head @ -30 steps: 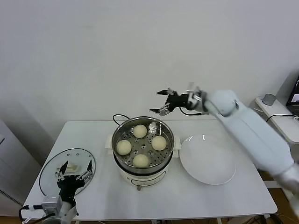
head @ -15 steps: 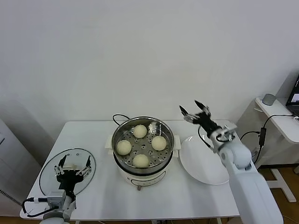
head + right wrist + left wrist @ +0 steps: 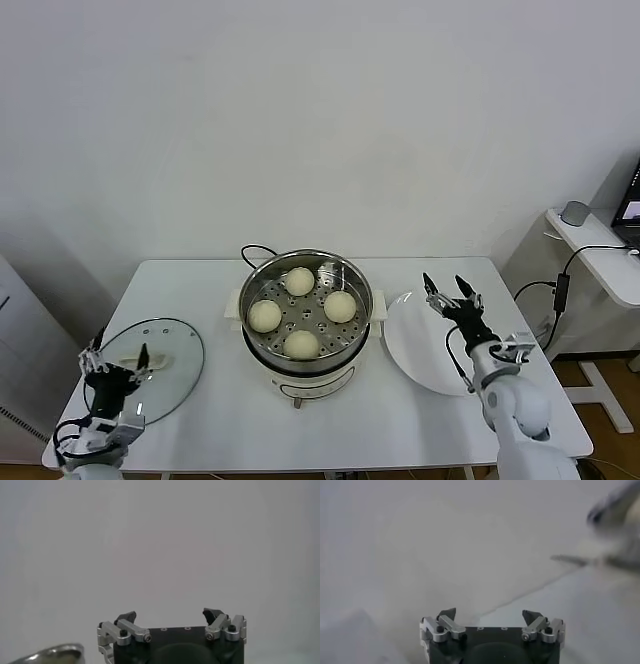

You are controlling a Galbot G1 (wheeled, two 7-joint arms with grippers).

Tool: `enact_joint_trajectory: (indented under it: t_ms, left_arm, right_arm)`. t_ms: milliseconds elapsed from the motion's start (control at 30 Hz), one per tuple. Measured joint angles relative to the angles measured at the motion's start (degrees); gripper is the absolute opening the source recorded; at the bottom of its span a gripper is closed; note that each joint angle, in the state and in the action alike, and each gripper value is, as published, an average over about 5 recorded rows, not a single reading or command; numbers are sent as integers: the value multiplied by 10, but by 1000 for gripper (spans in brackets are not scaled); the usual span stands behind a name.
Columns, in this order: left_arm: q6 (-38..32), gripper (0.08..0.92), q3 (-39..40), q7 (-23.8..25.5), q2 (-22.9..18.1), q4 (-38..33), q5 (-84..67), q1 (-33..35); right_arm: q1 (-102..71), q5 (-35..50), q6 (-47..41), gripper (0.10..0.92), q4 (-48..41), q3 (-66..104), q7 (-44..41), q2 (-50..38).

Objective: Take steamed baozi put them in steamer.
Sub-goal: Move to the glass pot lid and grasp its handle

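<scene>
1. Baozi [image 3: 300,281], four, sit inside the steamer [image 3: 305,262] mid-tabletop [image 3: 220,410].
2. Left hand [image 3: 113,362] gapes empty, seemingly above the glass lid [image 3: 175,345].
3. Right hand [image 3: 450,290] gapes empty over the plate [image 3: 420,350].

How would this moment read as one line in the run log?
baozi: four in steamer | plate: bare | left hand: open, over glass lid | right hand: open, above plate

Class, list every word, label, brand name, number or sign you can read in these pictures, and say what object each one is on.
None: no readable text in any view.
Steamer, its white cooker base, the white plate, the glass lid: no lettering visible.
Screen at the far right edge: too small to read.
</scene>
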Motion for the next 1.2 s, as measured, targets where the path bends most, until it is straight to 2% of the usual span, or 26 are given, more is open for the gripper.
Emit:
enact_joint_trajectory:
  t_ms: [233,467,833,1200]
  left_arm:
    - [-44,823,6,-40,69,42,171,10]
    - [-88,823,10,-60,113,100,249,8]
    - [-123,823,16,-70,128,141,276,9]
    - [-120,823,18,-72,125,175,279,-12]
  right_arm:
    - [-24,2,2,823,3,17,3,8]
    - [-44,6,3,823,9,21,3,3]
    - [-52,17,-2,823,8,26,3,-5]
    - [-55,15,-1,823,-2,26,2,-3]
